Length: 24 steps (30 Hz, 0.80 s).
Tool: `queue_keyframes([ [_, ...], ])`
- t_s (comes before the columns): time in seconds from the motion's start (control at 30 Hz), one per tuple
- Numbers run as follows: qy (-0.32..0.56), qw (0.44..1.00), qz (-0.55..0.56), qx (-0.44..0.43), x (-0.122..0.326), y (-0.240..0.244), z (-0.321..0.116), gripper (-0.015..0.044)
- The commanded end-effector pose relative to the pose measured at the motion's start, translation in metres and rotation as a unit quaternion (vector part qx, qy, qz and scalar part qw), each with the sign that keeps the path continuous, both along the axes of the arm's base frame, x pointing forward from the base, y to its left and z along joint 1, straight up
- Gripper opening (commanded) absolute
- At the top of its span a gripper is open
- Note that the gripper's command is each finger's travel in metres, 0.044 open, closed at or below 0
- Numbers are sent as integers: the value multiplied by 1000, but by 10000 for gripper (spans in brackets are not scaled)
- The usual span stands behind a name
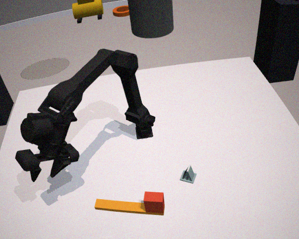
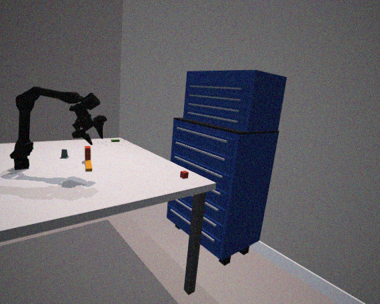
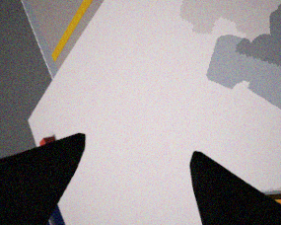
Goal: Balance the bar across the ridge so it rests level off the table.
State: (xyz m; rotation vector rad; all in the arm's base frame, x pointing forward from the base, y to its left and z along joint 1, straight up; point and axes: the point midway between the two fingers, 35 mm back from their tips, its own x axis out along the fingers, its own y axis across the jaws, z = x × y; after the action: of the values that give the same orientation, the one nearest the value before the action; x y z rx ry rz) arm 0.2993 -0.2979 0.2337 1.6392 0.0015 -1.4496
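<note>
Left to right in the top view, the tool (image 1: 43, 178) (image 2: 97, 141) (image 3: 138, 149) comes first, hanging above the worktop (image 1: 226, 118) (image 2: 137, 187) (image 3: 133, 99) with its fingers spread and pointing down, grasping nothing. The black arm (image 1: 88, 69) (image 2: 24, 123) rises behind it, bends at a high elbow and drops to its foot on the worktop. Next, nearer the front, the orange bar (image 1: 118, 205) (image 2: 88, 165) lies flat on the worktop, well apart from the tool. A red block (image 1: 153, 202) (image 2: 87, 153) sits on the bar's right end, the rest of its length bare. Further right and a little behind stands the small grey-green ridge (image 1: 190, 173) (image 2: 64, 153), upright on its square base, near the bar but apart from it, with nothing across its peak. In the exterior view, a green piece (image 2: 115, 141) lies towards the worktop's far edge, a small red cube (image 2: 184, 175) rests near its right-hand corner, and a blue drawer cabinet (image 2: 254, 167) stands on the floor beyond.
</note>
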Motion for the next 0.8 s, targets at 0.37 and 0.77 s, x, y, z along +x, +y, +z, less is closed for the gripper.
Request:
queue_keyframes([
  [0.37,93,979,143,108,39,99,-26,315],
  [0.77,179,936,243,181,43,182,-36,315],
])
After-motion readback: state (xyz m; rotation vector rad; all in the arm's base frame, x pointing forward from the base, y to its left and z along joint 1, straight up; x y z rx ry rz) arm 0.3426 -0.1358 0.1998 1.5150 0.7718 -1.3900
